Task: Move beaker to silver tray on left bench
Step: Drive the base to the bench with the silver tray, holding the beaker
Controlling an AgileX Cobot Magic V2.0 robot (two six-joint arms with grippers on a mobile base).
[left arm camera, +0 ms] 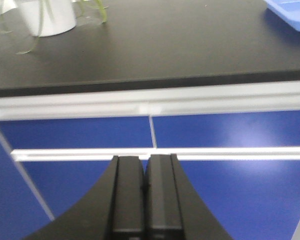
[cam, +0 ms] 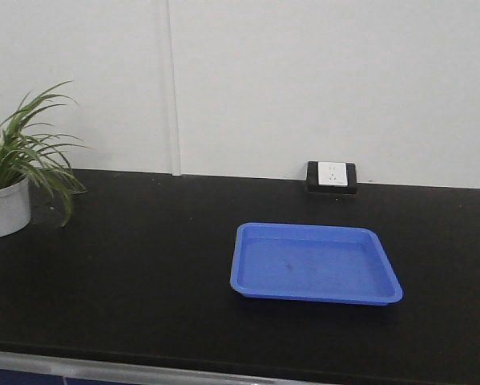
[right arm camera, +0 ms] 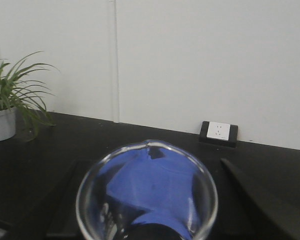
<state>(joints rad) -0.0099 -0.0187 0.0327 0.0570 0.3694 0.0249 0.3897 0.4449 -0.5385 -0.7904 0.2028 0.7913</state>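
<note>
The beaker (right arm camera: 146, 192) is a clear glass cylinder with a pouring lip. It fills the lower middle of the right wrist view, seen from above its rim. My right gripper (right arm camera: 148, 162) is shut on it, with a dark finger (right arm camera: 64, 200) on each side, and holds it above the black bench. The blue tray shows through the glass. My left gripper (left arm camera: 145, 160) is shut and empty. It is above the height of the bench top, out in front of the blue cabinet fronts. No silver tray is in view. Neither gripper shows in the front view.
A blue plastic tray (cam: 313, 263) lies on the black bench (cam: 143, 265), right of centre. A potted plant in a white pot (cam: 6, 204) stands at the far left, also in the left wrist view (left arm camera: 47, 17). A wall socket (cam: 332, 176) sits at the back.
</note>
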